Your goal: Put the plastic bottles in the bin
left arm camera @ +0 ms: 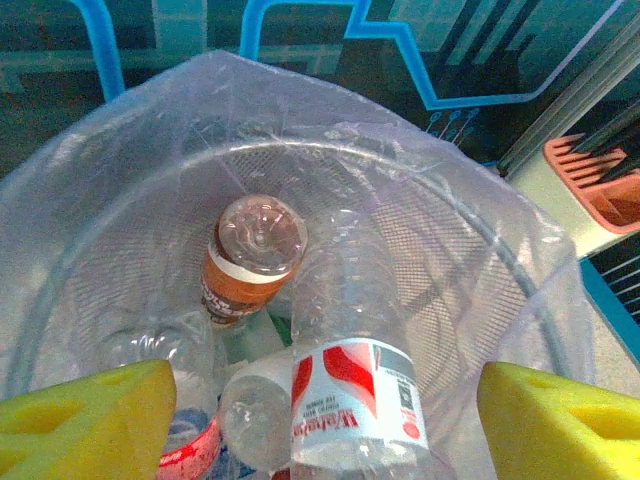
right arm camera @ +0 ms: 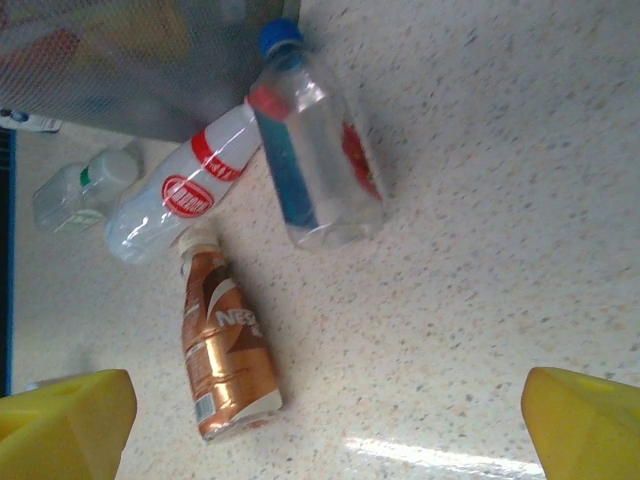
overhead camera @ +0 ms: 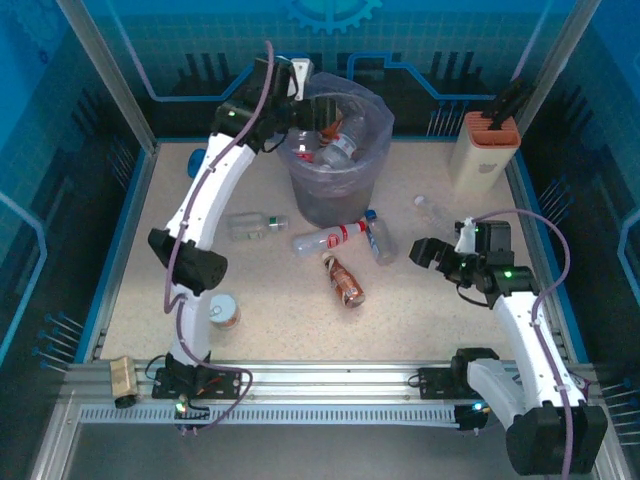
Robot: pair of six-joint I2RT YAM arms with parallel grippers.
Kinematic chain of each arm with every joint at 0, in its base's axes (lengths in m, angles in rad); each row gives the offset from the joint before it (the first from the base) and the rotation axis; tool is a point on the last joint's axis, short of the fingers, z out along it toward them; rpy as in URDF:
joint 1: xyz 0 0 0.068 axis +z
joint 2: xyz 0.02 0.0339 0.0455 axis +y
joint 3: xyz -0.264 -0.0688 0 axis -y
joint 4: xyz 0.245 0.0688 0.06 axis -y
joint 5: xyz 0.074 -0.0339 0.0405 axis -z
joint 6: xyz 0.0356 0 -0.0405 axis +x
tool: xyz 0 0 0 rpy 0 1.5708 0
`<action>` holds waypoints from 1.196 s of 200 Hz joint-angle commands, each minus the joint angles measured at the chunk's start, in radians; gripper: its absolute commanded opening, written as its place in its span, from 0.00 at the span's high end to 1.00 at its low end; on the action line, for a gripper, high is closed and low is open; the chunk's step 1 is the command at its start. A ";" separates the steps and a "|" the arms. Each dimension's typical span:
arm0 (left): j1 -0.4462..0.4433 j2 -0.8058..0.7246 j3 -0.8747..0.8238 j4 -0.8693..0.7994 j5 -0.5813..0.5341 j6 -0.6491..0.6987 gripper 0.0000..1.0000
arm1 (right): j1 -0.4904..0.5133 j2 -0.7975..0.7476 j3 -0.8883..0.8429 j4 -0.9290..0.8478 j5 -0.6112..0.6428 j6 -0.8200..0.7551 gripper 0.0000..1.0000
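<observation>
Speckled table [overhead camera: 270, 300]; bottles [left arm camera: 355, 400] in bin [overhead camera: 330, 200] overlap, lower ones half-hidden.

the top external view looks down from high behind the near edge, over the whole worktop [overhead camera: 400, 320]. the left wrist view sits close above the bin [left arm camera: 520, 250], facing into it; that bin stands at upper centre of the top view. the right wrist view looks down from near on the copper-brown bottle [right arm camera: 225, 350], which lies at the top view's centre.

Blue-panelled, aluminium-framed robot lab cell [overhead camera: 130, 90]
</observation>
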 commanded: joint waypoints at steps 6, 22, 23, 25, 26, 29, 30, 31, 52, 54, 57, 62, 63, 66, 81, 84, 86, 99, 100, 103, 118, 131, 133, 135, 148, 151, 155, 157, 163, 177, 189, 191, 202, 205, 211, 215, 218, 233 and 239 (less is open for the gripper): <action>0.001 -0.109 -0.099 0.000 0.015 0.029 0.18 | -0.007 0.024 0.093 -0.035 0.132 -0.060 0.00; 0.000 -0.181 -0.197 0.028 0.009 0.032 0.17 | -0.006 0.056 0.139 -0.062 0.217 -0.083 0.00; 0.000 -0.185 -0.202 0.030 0.009 0.033 0.17 | -0.006 0.058 0.140 -0.064 0.223 -0.084 0.00; 0.000 -0.195 -0.217 0.033 0.008 0.034 0.17 | -0.007 0.064 0.140 -0.067 0.231 -0.091 0.00; 0.000 -0.200 -0.223 0.035 0.008 0.034 0.17 | -0.007 0.066 0.141 -0.068 0.233 -0.095 0.00; 0.000 -0.215 -0.245 0.038 0.006 0.035 0.17 | -0.006 0.074 0.171 -0.071 0.244 -0.109 0.00; 0.001 -0.220 -0.251 0.040 0.006 0.034 0.17 | -0.006 0.077 0.176 -0.072 0.245 -0.115 0.00; 0.001 -0.225 -0.257 0.042 0.005 0.034 0.17 | -0.007 0.079 0.180 -0.072 0.249 -0.119 0.00; 0.000 -0.347 -0.440 0.087 -0.012 0.033 0.15 | -0.007 0.147 0.232 -0.058 0.299 -0.233 0.00; 0.000 -0.359 -0.456 0.093 -0.014 0.032 0.15 | -0.006 0.153 0.238 -0.056 0.306 -0.242 0.00; 0.001 -0.379 -0.488 0.101 -0.015 0.029 0.15 | -0.007 0.167 0.244 -0.053 0.321 -0.254 0.00; 0.001 -0.415 -0.540 0.116 -0.021 0.025 0.15 | -0.007 0.189 0.257 -0.052 0.343 -0.275 0.00; 0.000 -0.420 -0.553 0.120 -0.021 0.024 0.14 | -0.008 0.194 0.261 -0.052 0.347 -0.279 0.00; 0.001 -0.442 -0.589 0.130 -0.022 0.020 0.14 | -0.008 0.210 0.270 -0.054 0.358 -0.295 0.00; 0.000 -0.553 -0.751 0.174 -0.030 -0.005 0.13 | -0.012 0.300 0.321 -0.065 0.393 -0.361 0.00; 0.000 -0.575 -0.782 0.181 -0.030 -0.010 0.13 | -0.013 0.320 0.331 -0.067 0.396 -0.375 0.00; 0.001 -0.588 -0.802 0.186 -0.031 -0.016 0.13 | -0.014 0.332 0.340 -0.069 0.397 -0.383 0.00; 0.001 -0.675 -0.936 0.215 -0.033 -0.046 0.13 | -0.016 0.423 0.387 -0.077 0.393 -0.448 0.00; 0.000 -0.680 -0.945 0.217 -0.033 -0.048 0.13 | -0.017 0.429 0.390 -0.076 0.393 -0.455 0.00; 0.000 -0.699 -0.973 0.221 -0.032 -0.054 0.13 | -0.014 0.450 0.401 -0.076 0.390 -0.471 0.00; 0.000 -0.789 -1.096 0.226 -0.040 -0.094 0.12 | -0.009 0.537 0.434 -0.051 0.400 -0.559 0.00; 0.000 -0.857 -1.206 0.243 -0.029 -0.139 0.12 | -0.010 0.609 0.462 -0.036 0.403 -0.621 0.00; 0.001 -0.869 -1.223 0.246 -0.026 -0.147 0.12 | -0.010 0.622 0.467 -0.036 0.405 -0.630 0.00; 0.001 -0.877 -1.240 0.249 -0.023 -0.154 0.13 | -0.011 0.635 0.474 -0.037 0.407 -0.636 0.00; 0.001 -0.936 -1.338 0.264 -0.005 -0.197 0.12 | -0.012 0.716 0.519 -0.048 0.410 -0.685 0.00; 0.000 -0.949 -1.358 0.267 -0.002 -0.208 0.12 | -0.013 0.734 0.528 -0.047 0.407 -0.695 0.00; 0.001 -0.965 -1.387 0.272 0.002 -0.225 0.12 | -0.016 0.754 0.541 -0.049 0.403 -0.708 0.00; 0.001 -0.972 -1.403 0.276 0.006 -0.233 0.12 | -0.016 0.769 0.548 -0.051 0.401 -0.715 0.00; 0.001 -0.995 -1.441 0.286 0.019 -0.254 0.12 | -0.018 0.808 0.578 -0.068 0.398 -0.729 0.00; 0.000 -1.044 -1.535 0.320 0.050 -0.311 0.13 | -0.021 0.876 0.621 -0.076 0.411 -0.749 0.00; 0.001 -1.079 -1.611 0.351 0.079 -0.361 0.13 | -0.033 0.934 0.652 -0.074 0.393 -0.752 0.01; 0.001 -1.084 -1.624 0.356 0.084 -0.370 0.13 | -0.035 0.942 0.656 -0.074 0.387 -0.752 0.01; 0.000 -1.112 -1.685 0.376 0.105 -0.406 0.13 | -0.042 0.985 0.679 -0.071 0.370 -0.750 0.02; 0.000 -1.120 -1.701 0.380 0.112 -0.416 0.13 | -0.042 0.995 0.686 -0.072 0.369 -0.751 0.03; 0.001 -1.135 -1.729 0.382 0.117 -0.433 0.13 | -0.042 1.016 0.695 -0.074 0.366 -0.752 0.04; 0.000 -1.146 -1.746 0.379 0.118 -0.444 0.13 | -0.043 1.029 0.703 -0.078 0.365 -0.753 0.04; 0.001 -1.155 -1.759 0.378 0.117 -0.451 0.13 | -0.044 1.038 0.708 -0.082 0.365 -0.755 0.04; 0.001 -1.200 -1.810 0.364 0.105 -0.474 0.13 | -0.044 1.078 0.726 -0.089 0.346 -0.763 0.05; 0.002 -1.212 -1.825 0.355 0.099 -0.477 0.13 | -0.043 1.092 0.736 -0.095 0.338 -0.764 0.06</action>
